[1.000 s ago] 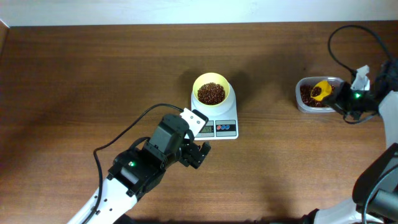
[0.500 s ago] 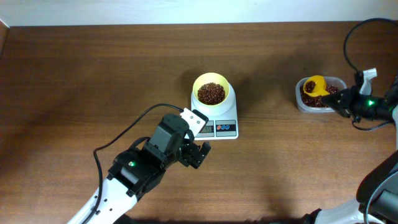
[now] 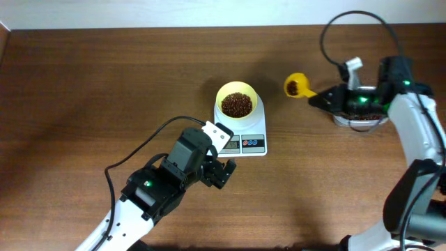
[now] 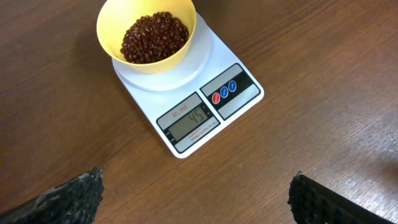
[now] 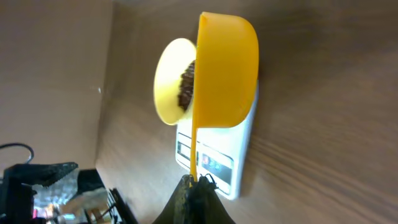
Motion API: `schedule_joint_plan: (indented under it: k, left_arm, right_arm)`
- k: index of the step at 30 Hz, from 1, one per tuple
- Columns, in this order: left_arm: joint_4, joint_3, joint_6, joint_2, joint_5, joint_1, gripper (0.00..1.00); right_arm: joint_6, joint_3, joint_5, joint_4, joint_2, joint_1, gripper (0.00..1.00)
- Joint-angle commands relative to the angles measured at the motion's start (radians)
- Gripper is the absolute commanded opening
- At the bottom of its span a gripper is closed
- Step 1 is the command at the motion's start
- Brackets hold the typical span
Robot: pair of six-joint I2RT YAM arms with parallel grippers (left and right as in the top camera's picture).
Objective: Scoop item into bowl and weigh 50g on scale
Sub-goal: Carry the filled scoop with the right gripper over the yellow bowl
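Observation:
The pale-yellow bowl (image 3: 237, 102) holds dark red-brown beans (image 3: 237, 105) and stands on the white scale (image 3: 252, 143). In the left wrist view the bowl (image 4: 147, 35) sits on the scale (image 4: 186, 99), whose display reads 45. My right gripper (image 3: 325, 99) is shut on the handle of a darker yellow scoop (image 3: 295, 86) with a few beans in it, held in the air right of the bowl. The right wrist view shows the scoop (image 5: 227, 68) in front of the bowl (image 5: 172, 81). My left gripper (image 3: 221, 173) is open and empty, near the scale's front left.
A clear plastic tub (image 3: 360, 118) of beans sits at the right, mostly under my right arm. A black cable loops over the table above the right arm. Another cable runs from the left arm.
My right gripper has lifted the scoop out of the tub and carried it left toward the bowl. The left arm has not moved.

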Motion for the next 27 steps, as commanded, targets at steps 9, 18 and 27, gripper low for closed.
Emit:
schedule_joint_plan:
  k: [9,18,27]
  left_arm:
    - [0.001,-0.006,-0.010,-0.011,-0.007,0.004,0.99]
    - [0.001,-0.006,-0.010,-0.011,-0.007,0.004,0.99]
    - [0.001,-0.006,-0.010,-0.011,-0.007,0.004,0.99]
  right_arm:
    - [0.127,0.002,0.023,0.220,0.009,0.240,0.04]
    - [-0.031,0.002,0.351,0.282,0.009,0.395,0.04]
    - [-0.151,0.002,0.385,0.335,0.009,0.416,0.04]
